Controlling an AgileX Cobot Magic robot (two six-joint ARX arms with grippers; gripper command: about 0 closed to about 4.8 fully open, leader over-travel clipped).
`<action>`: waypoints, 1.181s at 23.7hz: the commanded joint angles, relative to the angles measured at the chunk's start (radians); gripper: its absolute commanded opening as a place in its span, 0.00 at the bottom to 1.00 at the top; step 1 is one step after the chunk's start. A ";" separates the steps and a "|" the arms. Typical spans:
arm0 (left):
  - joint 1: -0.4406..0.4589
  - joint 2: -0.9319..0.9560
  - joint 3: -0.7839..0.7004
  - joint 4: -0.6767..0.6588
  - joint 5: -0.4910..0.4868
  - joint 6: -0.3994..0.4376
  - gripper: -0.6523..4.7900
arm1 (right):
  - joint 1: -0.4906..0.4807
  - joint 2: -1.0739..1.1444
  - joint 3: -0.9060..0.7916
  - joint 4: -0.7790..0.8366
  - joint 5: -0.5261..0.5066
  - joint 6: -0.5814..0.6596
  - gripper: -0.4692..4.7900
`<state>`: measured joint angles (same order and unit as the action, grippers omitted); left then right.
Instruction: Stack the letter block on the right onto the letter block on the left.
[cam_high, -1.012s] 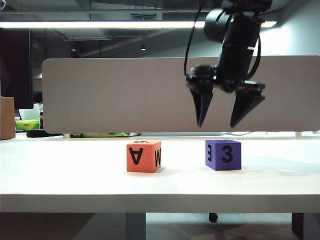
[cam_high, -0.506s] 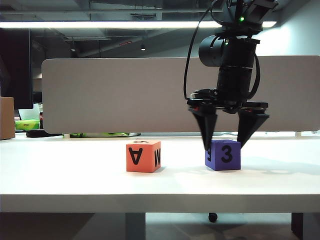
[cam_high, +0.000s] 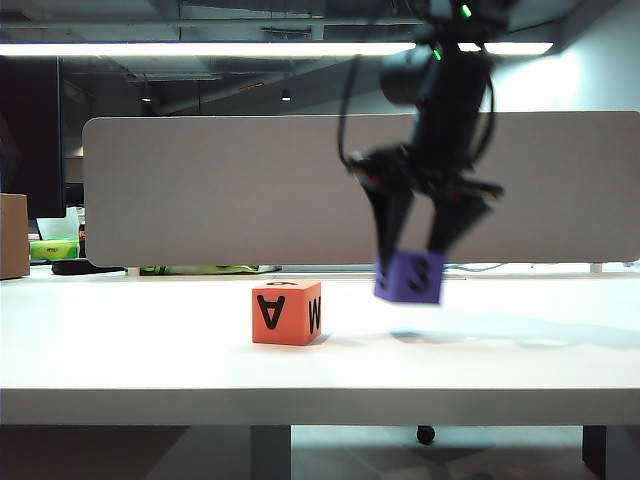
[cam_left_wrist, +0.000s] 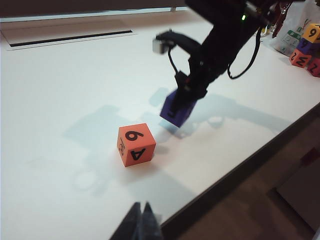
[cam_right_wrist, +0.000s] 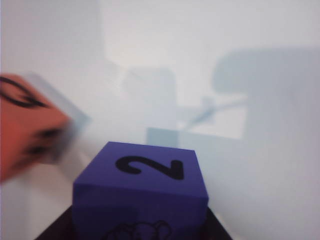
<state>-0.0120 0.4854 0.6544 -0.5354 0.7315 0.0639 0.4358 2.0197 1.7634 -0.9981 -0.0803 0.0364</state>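
White table (cam_high: 120, 350), grey partition panel (cam_high: 220, 190) behind it, ceiling strip light (cam_high: 200, 48), brown box (cam_high: 14, 235) at far left edge, green packet (cam_high: 55, 249) beside it, spare number blocks (cam_left_wrist: 306, 47) at table's far corner

Bare table (cam_high: 150, 330) surrounds the orange block (cam_high: 287, 312); nothing above it.

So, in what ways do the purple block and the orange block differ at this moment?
The purple block hangs above the table, held in the right gripper; the orange block rests on the table, untouched. The purple block is tilted in the exterior view; the orange block sits flat. The purple block shows an elephant on top, the orange block a 9. Both are cubes with black characters.
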 joint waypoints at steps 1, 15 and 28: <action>-0.002 -0.001 0.005 0.013 0.006 0.008 0.11 | 0.051 -0.010 0.134 -0.053 -0.009 -0.010 0.60; -0.002 -0.003 0.005 0.011 -0.038 0.015 0.11 | 0.177 0.134 0.350 -0.179 0.110 -0.358 0.61; 0.000 -0.003 0.005 0.013 -0.039 0.016 0.11 | 0.257 0.141 0.356 -0.160 0.146 -0.476 0.61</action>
<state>-0.0128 0.4828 0.6548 -0.5354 0.6914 0.0750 0.6807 2.1647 2.1139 -1.1790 0.0380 -0.4080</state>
